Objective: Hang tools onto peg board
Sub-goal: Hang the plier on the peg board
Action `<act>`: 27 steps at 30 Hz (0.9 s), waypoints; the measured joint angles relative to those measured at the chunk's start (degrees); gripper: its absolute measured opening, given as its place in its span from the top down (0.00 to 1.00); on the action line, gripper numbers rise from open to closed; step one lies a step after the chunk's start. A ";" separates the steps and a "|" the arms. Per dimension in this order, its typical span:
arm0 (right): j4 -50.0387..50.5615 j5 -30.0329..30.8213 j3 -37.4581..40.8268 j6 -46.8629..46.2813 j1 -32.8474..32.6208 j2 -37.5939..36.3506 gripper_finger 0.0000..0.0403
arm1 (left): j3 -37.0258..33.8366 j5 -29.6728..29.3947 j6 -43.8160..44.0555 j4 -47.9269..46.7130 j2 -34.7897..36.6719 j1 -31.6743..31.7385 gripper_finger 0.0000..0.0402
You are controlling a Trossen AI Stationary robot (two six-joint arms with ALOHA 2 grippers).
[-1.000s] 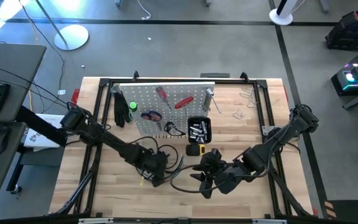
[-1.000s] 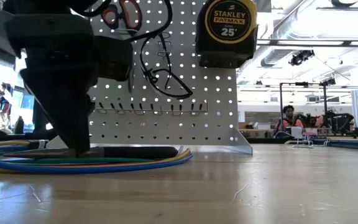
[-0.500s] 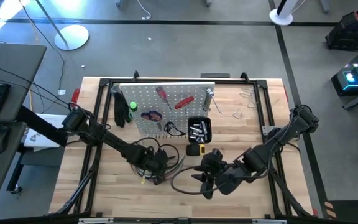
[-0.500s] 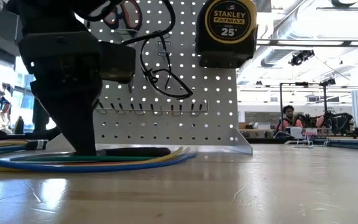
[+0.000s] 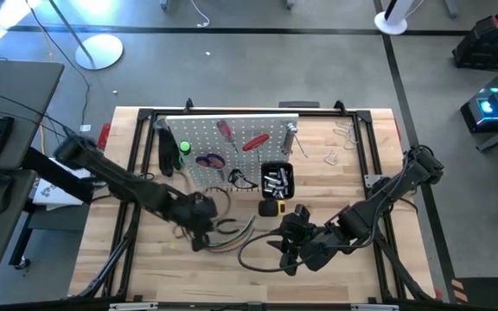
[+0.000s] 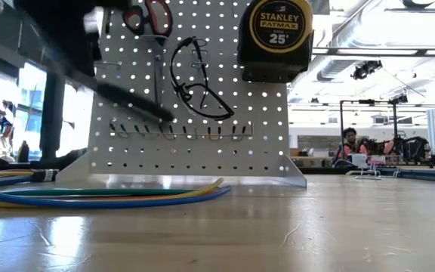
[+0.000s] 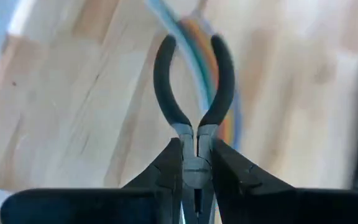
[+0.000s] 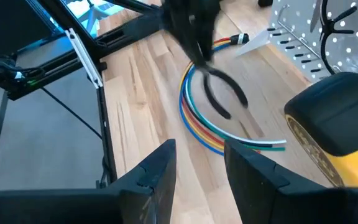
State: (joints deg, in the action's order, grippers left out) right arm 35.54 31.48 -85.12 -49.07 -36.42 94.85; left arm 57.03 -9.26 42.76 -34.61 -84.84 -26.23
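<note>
Left wrist view: left pincer (image 7: pixel 194 163) clenched on black-handled pliers (image 7: pixel 194 93) by the jaw end, handles dangling above the coloured cables (image 5: pixel 240 231), at 7 o'clock from the peg board (image 5: pixel 232 142). Risk, as I judge it: such a narrow hold lets the pliers pivot or slip before reaching a peg. Right pincer (image 8: pixel 197 167) released, idle near the yellow tape measure (image 5: pixel 272 208).

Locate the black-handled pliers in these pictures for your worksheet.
The black-handled pliers are clamped between the left gripper fingers, lifted above the coloured cables in front of the peg board, left of centre in the high view.
</note>
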 joint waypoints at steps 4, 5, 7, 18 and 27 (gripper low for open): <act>-0.18 -0.20 0.00 0.07 0.44 -0.26 0.68 | 0.40 -0.34 -0.97 0.16 9.26 -1.44 1.00; -0.57 -0.22 0.00 0.10 0.61 -0.50 0.68 | 0.35 -0.49 -1.05 0.15 11.03 -2.08 0.99; -2.23 -0.22 0.00 1.01 0.81 -1.20 0.68 | 0.22 -1.22 -1.05 -0.18 14.47 -3.29 0.99; -6.28 -0.53 -0.02 2.76 2.38 -1.84 0.68 | -2.39 1.89 0.80 -3.97 12.79 -6.39 1.00; -4.14 -1.79 0.00 3.05 2.51 -1.84 0.68 | -3.97 4.01 9.90 -1.40 1.63 -13.78 0.81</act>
State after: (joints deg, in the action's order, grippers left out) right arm 31.40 29.69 -85.12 -46.02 -33.91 93.01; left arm 53.06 -5.25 52.66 -36.01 -83.21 -40.01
